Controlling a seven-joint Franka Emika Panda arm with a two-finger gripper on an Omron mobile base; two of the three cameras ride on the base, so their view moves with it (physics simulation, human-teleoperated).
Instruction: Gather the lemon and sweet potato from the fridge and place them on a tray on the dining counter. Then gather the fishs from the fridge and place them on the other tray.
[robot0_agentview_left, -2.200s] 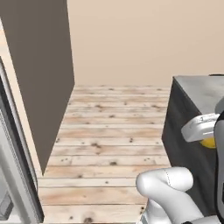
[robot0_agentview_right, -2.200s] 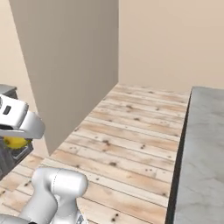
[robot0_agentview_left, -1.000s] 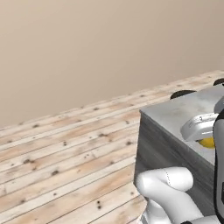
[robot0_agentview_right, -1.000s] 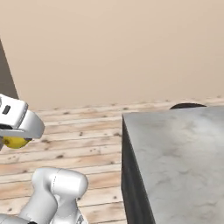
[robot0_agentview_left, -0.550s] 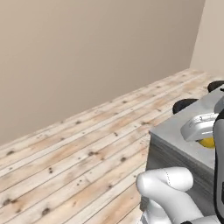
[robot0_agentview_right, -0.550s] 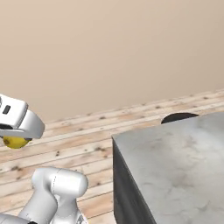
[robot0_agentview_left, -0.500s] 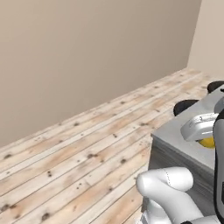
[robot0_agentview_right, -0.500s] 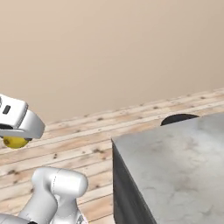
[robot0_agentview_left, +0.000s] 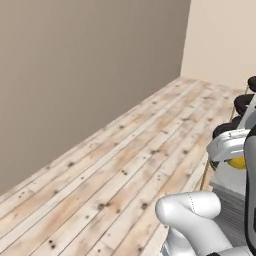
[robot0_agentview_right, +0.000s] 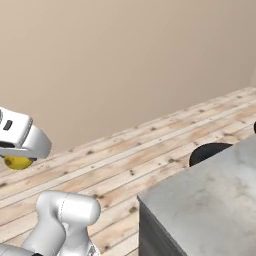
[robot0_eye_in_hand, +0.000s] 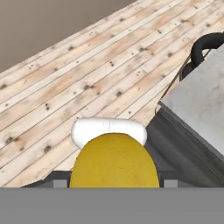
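Note:
The lemon (robot0_eye_in_hand: 113, 162), round and bright yellow, sits between the jaws of my gripper (robot0_eye_in_hand: 113, 183), which is shut on it. In the left base view the lemon (robot0_agentview_left: 239, 163) peeks out under the white hand of the gripper (robot0_agentview_left: 235, 159) at the right edge. In the right base view the lemon (robot0_agentview_right: 17, 162) hangs below the gripper (robot0_agentview_right: 19, 156) at the far left. The dining counter (robot0_agentview_right: 210, 200) with its light grey marbled top stands to the right, and its corner (robot0_eye_in_hand: 199, 98) lies ahead of the lemon. The sweet potato, fish, fridge and trays are out of view.
Dark stools (robot0_agentview_left: 226, 131) (robot0_agentview_right: 212, 150) (robot0_eye_in_hand: 211, 43) stand along the counter's side. A pale plank floor (robot0_agentview_left: 125, 170) stretches ahead to a grey-brown wall (robot0_agentview_left: 75, 65). A beige wall (robot0_agentview_right: 125, 60) closes the far side.
The whole picture has swung, so the base and cameras have turned. The counter corner now sits further right in both base views. The lemon stays in the gripper.

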